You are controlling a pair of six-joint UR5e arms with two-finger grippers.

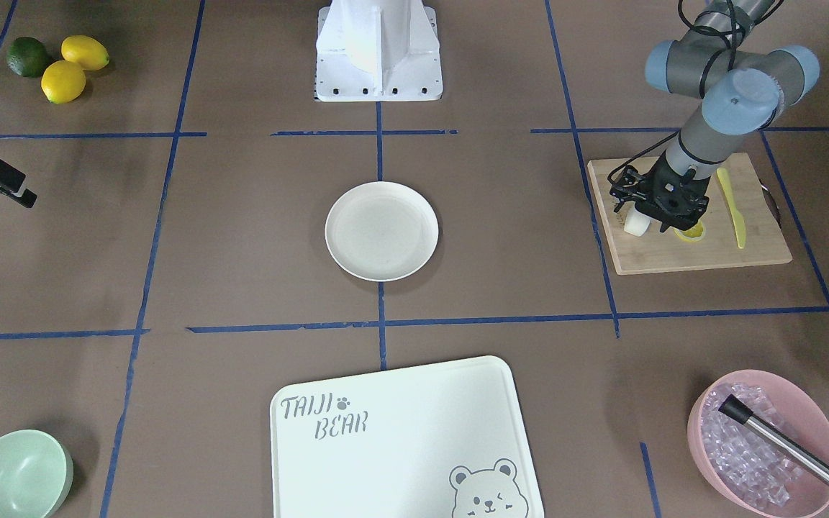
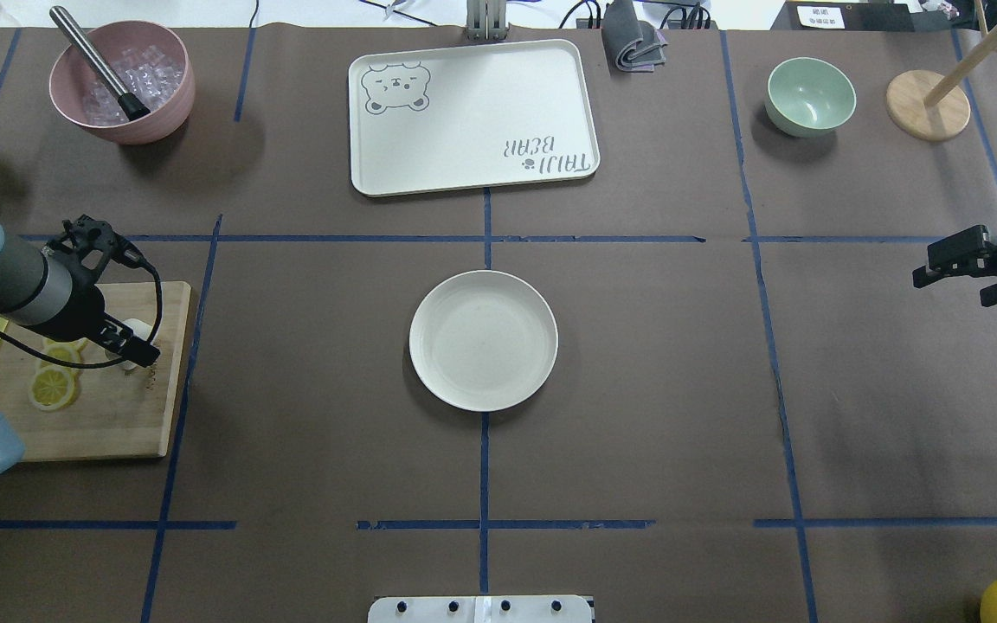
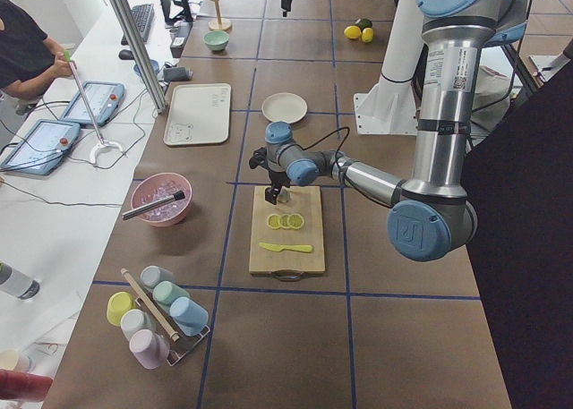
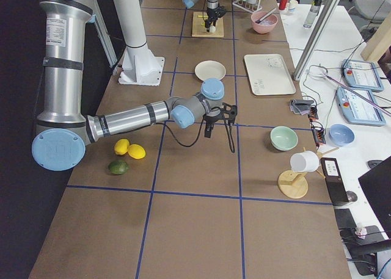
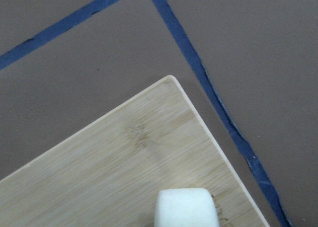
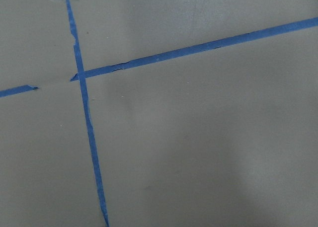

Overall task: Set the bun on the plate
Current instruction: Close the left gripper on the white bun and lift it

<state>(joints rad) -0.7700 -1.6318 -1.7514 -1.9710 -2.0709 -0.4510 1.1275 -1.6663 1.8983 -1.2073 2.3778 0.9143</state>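
The bun (image 1: 635, 225), a small white lump, rests on the wooden cutting board (image 1: 702, 255) beside lemon slices (image 2: 52, 389). It shows at the bottom edge of the left wrist view as bun (image 5: 186, 208), near the board's corner. My left gripper (image 2: 140, 343) is low over the board with its dark fingers right against the bun. The jaws do not grip it yet. The round cream plate (image 2: 483, 340) lies bare at the table's middle. My right gripper (image 2: 927, 276) hovers far to the right, its fingers spread wide open with nothing in them.
A yellow plastic knife (image 1: 732, 207) lies on the board. The bear-printed tray (image 2: 472, 114) is beyond the plate, with a pink bowl of ice and a metal tool (image 2: 122, 82) to its left and a mint-green bowl (image 2: 810, 95) to its right. Lemons and a lime (image 1: 62, 65) sit near the robot's right.
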